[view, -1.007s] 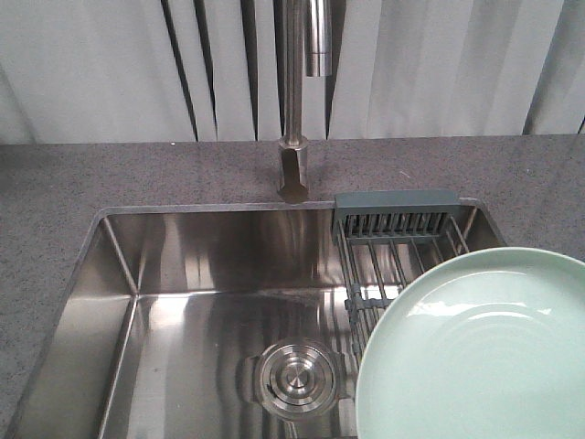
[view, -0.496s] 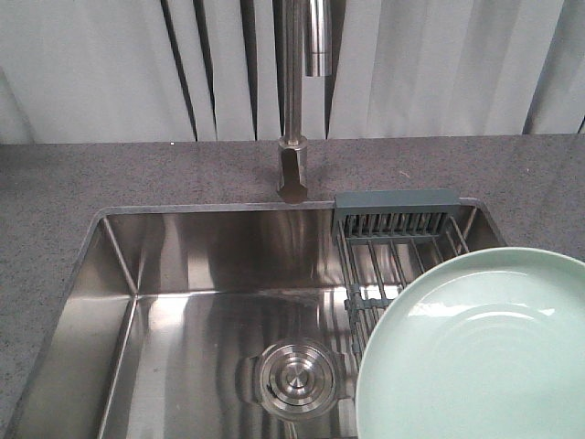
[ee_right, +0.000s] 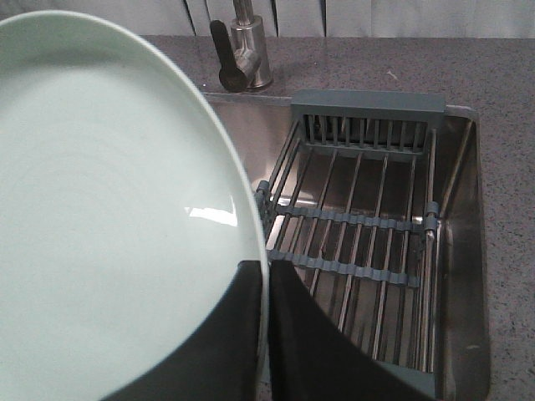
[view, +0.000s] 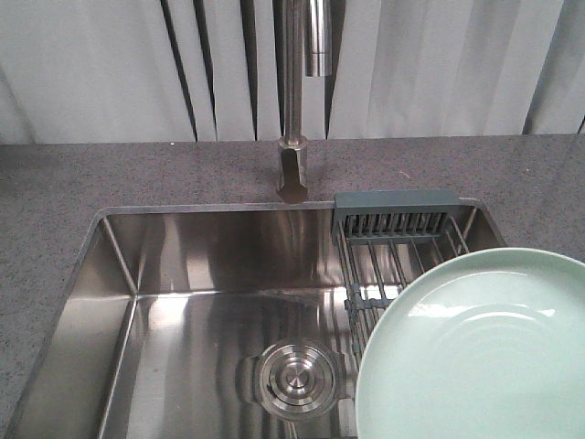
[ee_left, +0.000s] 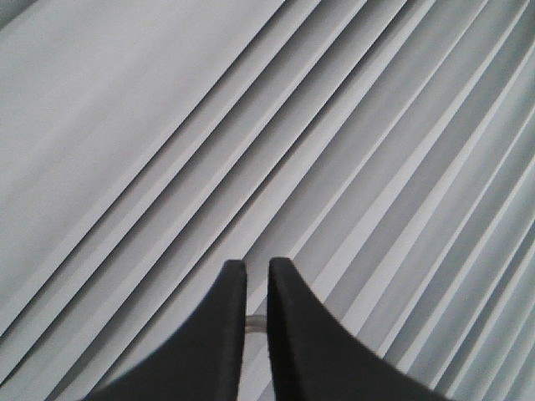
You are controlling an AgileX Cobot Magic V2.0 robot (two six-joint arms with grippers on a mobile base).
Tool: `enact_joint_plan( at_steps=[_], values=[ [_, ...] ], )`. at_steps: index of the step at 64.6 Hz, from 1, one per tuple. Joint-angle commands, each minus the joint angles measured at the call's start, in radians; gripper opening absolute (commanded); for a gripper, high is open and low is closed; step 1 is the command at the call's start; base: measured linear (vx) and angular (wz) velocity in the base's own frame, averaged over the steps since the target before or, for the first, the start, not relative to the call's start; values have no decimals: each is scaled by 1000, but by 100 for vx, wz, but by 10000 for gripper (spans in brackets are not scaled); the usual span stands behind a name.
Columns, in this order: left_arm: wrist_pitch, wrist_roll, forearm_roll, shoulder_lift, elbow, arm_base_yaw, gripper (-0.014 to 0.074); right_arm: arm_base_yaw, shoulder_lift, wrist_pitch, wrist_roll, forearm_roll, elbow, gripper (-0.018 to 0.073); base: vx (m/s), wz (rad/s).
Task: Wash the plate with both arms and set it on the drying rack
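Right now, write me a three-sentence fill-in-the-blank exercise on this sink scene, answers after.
The plate is pinched at its rim by the ____ gripper.
The left gripper is slightly open and holds ____.
The drying rack lies inside the sink and carries ____ dishes.
Missing words: right; nothing; no.
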Motion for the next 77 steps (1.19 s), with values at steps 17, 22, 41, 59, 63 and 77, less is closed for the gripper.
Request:
enact_joint_plan(
  at_steps=[17,22,41,59,63,77],
  values=[
    [-311,-19,46,385,-30,-93,400,-1,12,-74,-1,4,-24,-2,0,0],
    [-366,-78,76,466,-31,-103,436,-1,12,-74,-1,4,-24,-2,0,0],
    [-568,-479,543,838,-209,-103,446,-1,12,-74,-1,4,-24,-2,0,0],
    [-572,-665,812,1104,-456,-101,444,-1,12,-75,-1,4,-24,-2,0,0],
    [-574,-684,840,1145,-490,-92,444,-1,12,-75,-1,4,-24,-2,0,0],
    [-641,-802,883,1299,-594,-24,444,-1,12,-75,-1,4,-24,-2,0,0]
  ],
)
